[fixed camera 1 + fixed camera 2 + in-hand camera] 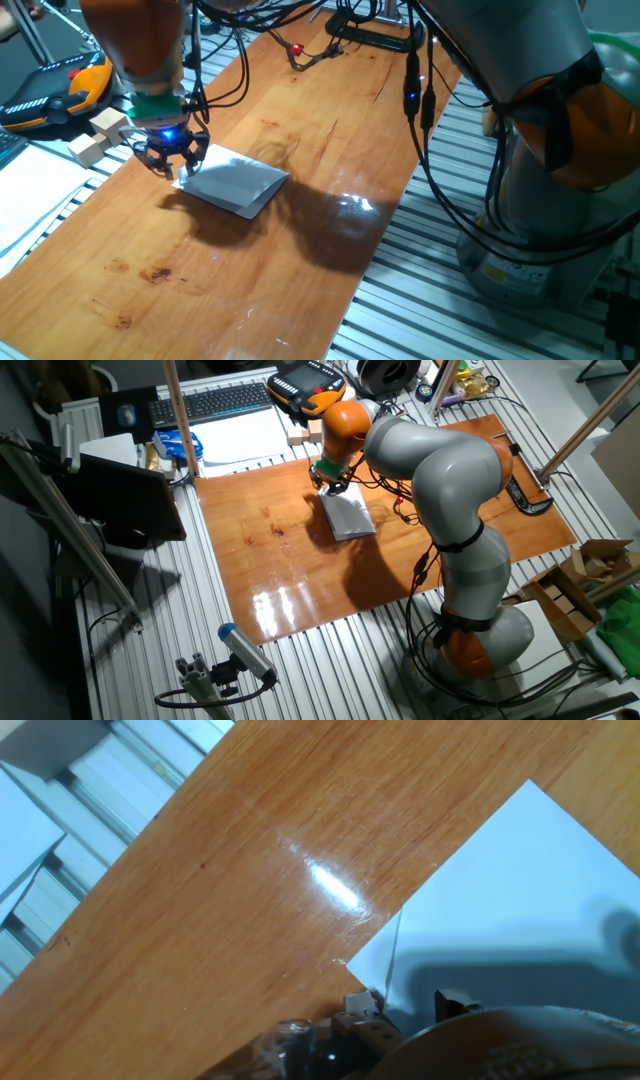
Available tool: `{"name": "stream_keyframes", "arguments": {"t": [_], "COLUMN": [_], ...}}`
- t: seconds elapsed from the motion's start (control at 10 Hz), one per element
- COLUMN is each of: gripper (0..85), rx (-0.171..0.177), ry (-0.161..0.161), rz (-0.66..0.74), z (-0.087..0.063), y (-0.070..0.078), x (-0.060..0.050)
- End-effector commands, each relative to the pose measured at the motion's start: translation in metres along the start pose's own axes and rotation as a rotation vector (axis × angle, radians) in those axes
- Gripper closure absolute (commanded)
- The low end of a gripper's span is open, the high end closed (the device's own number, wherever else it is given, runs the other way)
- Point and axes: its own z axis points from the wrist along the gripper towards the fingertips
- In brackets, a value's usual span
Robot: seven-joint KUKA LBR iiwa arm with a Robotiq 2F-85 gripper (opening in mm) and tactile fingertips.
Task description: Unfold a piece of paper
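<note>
one piece of paper, folded flat on tabletop; pincer at its corner, grip cannot be told; unfolding apparently barely begun.

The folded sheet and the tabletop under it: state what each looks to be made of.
The piece of paper looks like plain white matte paper: thin, folded flat, with a layered edge showing at its corner in the hand view. The table looks like varnished wood: orange-brown grain and dark knots, with glossy light reflections. It could be veneer; the pictures cannot settle that.
</note>
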Motion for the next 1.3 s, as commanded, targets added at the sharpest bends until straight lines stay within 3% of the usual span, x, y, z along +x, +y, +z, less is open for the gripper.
{"name": "stream_keyframes", "arguments": {"t": [0.0, 0.5, 0.9, 1.2], "gripper": [45.3, 45.7, 45.7, 49.7], "rx": [-0.002, 0.017, 0.033, 0.028], "ry": [-0.005, -0.026, -0.015, -0.001], "rz": [0.006, 0.035, 0.038, 0.055], "z": [0.001, 0.01, 0.009, 0.011], "y": [0.0, 0.0, -0.002, -0.002], "x": [0.0, -0.006, -0.015, -0.015]}}
